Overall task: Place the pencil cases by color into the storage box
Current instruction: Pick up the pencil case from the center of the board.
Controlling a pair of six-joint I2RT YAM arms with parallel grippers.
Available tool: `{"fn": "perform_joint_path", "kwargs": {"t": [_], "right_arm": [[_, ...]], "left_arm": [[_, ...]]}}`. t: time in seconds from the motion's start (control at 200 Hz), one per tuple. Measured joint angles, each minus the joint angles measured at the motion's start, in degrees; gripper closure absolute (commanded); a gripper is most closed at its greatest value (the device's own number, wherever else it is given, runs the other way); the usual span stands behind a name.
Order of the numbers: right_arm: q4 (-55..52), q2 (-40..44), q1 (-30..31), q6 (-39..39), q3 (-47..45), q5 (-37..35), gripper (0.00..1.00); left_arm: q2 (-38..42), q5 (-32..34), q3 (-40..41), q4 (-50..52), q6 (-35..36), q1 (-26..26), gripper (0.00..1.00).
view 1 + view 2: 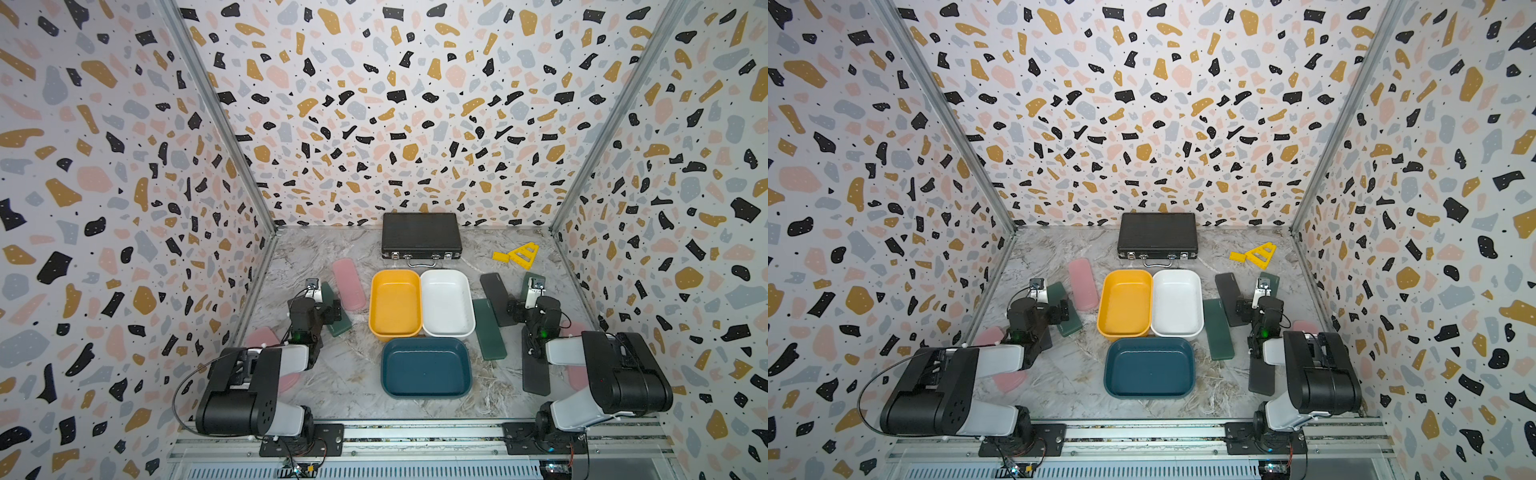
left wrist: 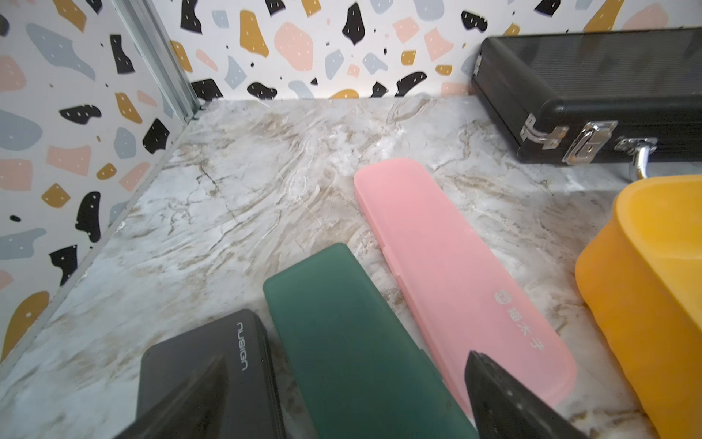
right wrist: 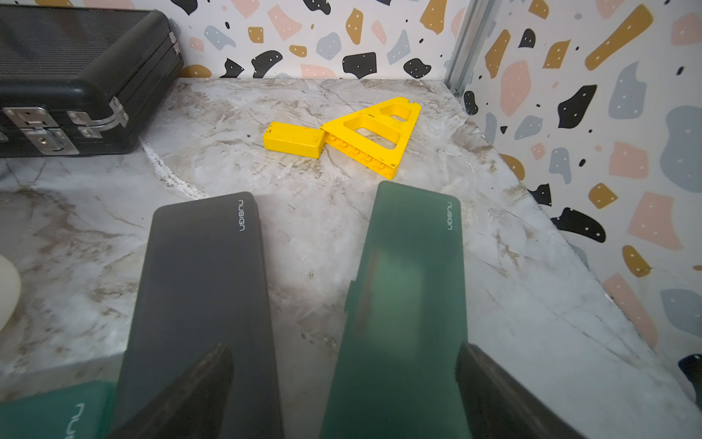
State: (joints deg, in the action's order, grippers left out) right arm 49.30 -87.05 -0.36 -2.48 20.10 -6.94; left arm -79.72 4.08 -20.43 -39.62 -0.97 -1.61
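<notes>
Three tubs of the storage box stand mid-table: yellow, white and dark blue. Each holds nothing. My left gripper is open, low over a dark green pencil case. A black case and a pink case lie on either side of it. My right gripper is open too. One of its fingers is over a black case, the other at the edge of a green case. More cases lie on the right: green, black and pink.
A black ribbed briefcase lies against the back wall. Yellow plastic pieces sit at the back right. Another pink case lies partly under the left arm. Patterned walls close in both sides.
</notes>
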Motion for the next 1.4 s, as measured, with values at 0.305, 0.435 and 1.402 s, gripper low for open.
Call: {"fn": "perform_joint_path", "kwargs": {"t": [0.305, 0.435, 1.402], "right_arm": [[-34.93, 9.2, 0.0, -1.9, 21.77, 0.81, 0.04], [-51.65, 9.14, 0.0, -2.67, 32.83, 4.66, 0.05], [-101.18, -22.23, 5.11, 3.21, 71.38, 11.96, 0.0]], "left_arm": [[8.46, 7.89, -25.2, 30.1, -9.18, 0.07, 0.0], [7.37, 7.58, -35.34, 43.47, -12.26, 0.07, 0.0], [9.01, -1.68, -49.79, 81.7, -22.49, 0.07, 0.0]]}}
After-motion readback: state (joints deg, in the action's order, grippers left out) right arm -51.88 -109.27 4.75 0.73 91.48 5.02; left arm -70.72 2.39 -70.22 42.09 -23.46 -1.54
